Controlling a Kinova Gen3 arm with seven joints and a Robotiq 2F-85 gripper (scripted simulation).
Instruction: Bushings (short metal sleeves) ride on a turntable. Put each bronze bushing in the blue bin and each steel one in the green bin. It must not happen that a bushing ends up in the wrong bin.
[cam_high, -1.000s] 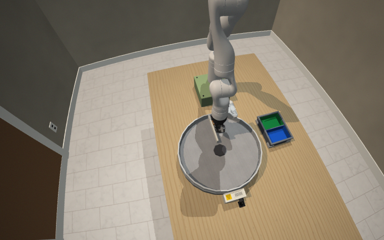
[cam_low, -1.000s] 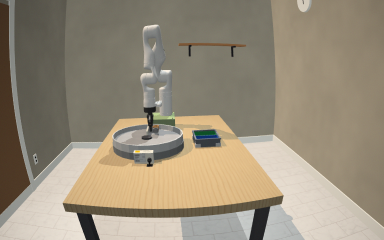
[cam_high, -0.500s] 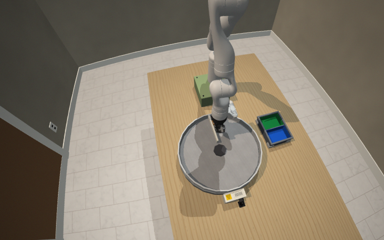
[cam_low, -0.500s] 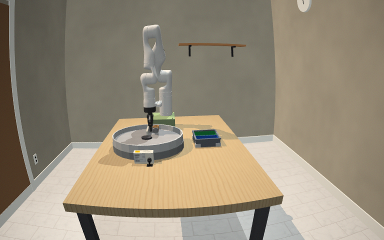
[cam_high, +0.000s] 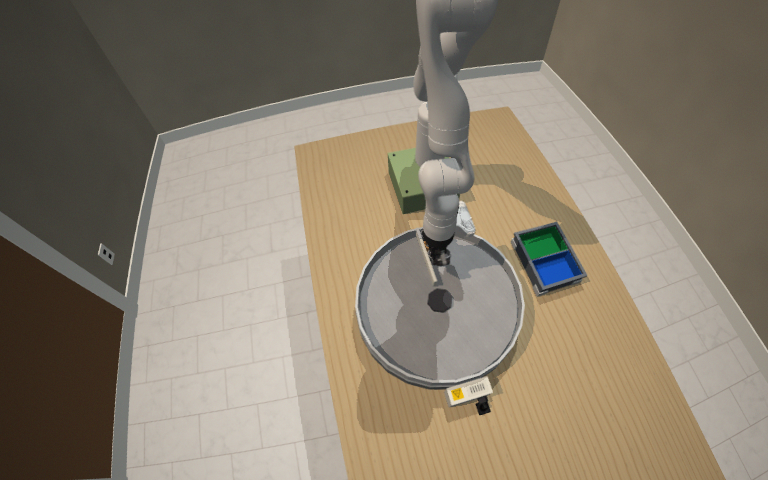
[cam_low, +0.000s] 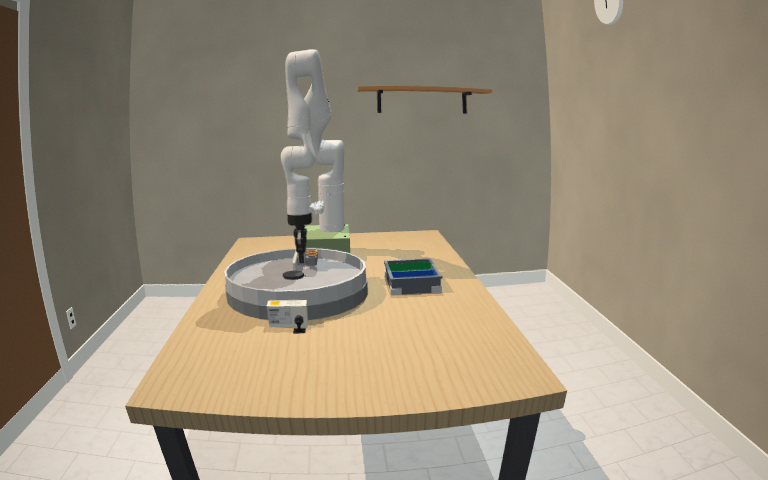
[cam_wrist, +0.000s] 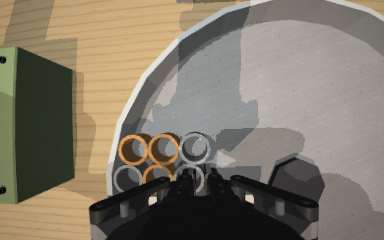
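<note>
The black two-finger gripper (cam_high: 441, 264) (cam_low: 301, 260) (cam_wrist: 199, 172) points down, its fingers drawn nearly together; I cannot tell whether they pinch a bushing's thin wall. Right beneath the tips in the wrist view is a grey steel bushing (cam_wrist: 179, 171), upright, its long axis apparently in line with the fingers. It lies on the arm-base side of the dark faceted hub (cam_high: 439, 300) (cam_low: 292, 275) (cam_wrist: 297, 180), my landmark.

Beside it, equally far out from the hub, stands a second grey steel bushing (cam_wrist: 208, 150). Farther out from the hub come two orange-bronze bushings (cam_wrist: 149, 150), a partly hidden bronze bushing (cam_wrist: 146, 176) and an outer steel bushing (cam_wrist: 116, 178), all packed close (so a sideways nudge could shift neighbours).

A cream bar (cam_high: 427, 257) reaches toward the hub beside the gripper. To the hub's right in the top view, past the grey turntable rim (cam_high: 522, 305) (cam_low: 365, 277) (cam_wrist: 145, 75), sit the green bin (cam_high: 543, 243) (cam_low: 410, 266) and blue bin (cam_high: 557, 269) (cam_low: 415, 273). A steel lift should go to green, clearing that rim.

no visible change across the top and exterior views; slight motion may be too small to tell
</note>
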